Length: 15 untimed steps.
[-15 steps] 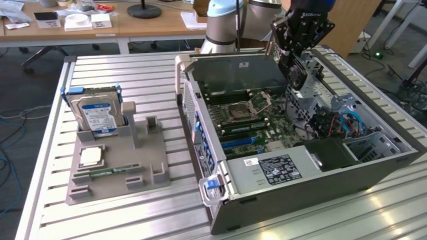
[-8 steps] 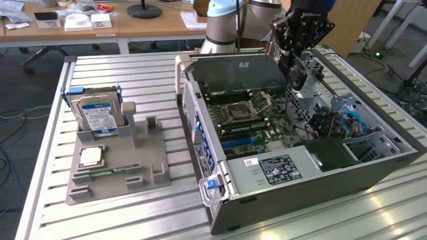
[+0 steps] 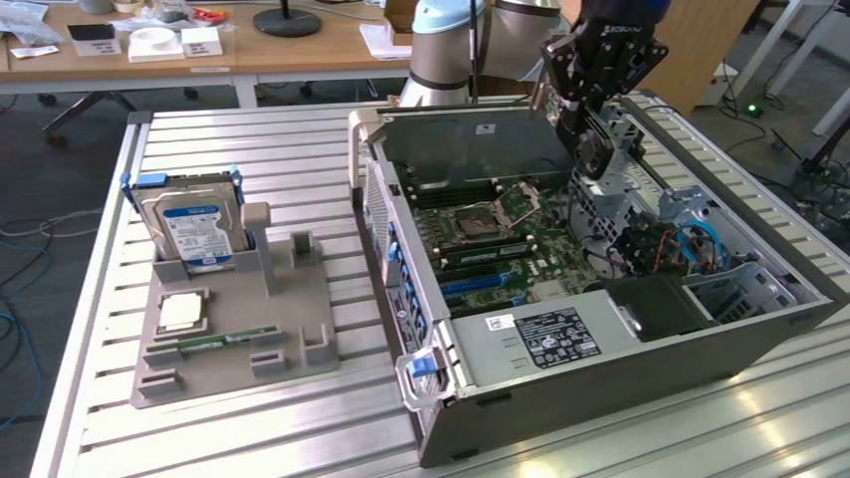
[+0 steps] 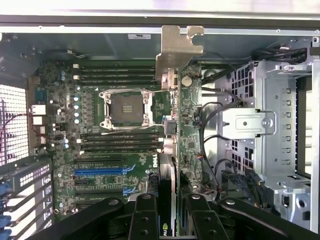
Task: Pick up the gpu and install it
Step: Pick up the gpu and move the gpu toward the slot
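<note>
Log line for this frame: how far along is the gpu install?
tool: shut on gpu | gpu: held above motherboard | case: open | install: card not seated

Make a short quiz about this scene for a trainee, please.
1. True or false: the gripper holds the gpu.
2. Where is the hard drive? A) inside the computer B) upright in the grey holder C) on the floor
3. Fill in: the gpu hangs above the open ___.

Key: 1 true; 2 B; 3 case.
</note>
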Each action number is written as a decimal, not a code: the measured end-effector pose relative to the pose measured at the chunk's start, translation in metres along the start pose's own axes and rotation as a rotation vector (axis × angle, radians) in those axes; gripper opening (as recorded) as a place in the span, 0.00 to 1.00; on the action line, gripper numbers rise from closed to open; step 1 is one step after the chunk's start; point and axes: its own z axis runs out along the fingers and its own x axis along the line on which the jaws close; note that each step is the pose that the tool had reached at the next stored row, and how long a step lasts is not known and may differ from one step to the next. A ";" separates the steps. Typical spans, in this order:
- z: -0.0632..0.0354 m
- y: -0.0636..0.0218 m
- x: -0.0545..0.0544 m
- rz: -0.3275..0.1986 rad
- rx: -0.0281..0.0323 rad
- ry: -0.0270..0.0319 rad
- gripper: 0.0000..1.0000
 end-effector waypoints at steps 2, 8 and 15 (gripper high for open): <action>0.0003 0.0001 -0.003 0.000 0.0000 0.0001 0.26; 0.0011 0.0006 -0.015 0.000 0.0001 0.0000 0.26; 0.0020 0.0011 -0.028 0.000 0.0000 0.0000 0.26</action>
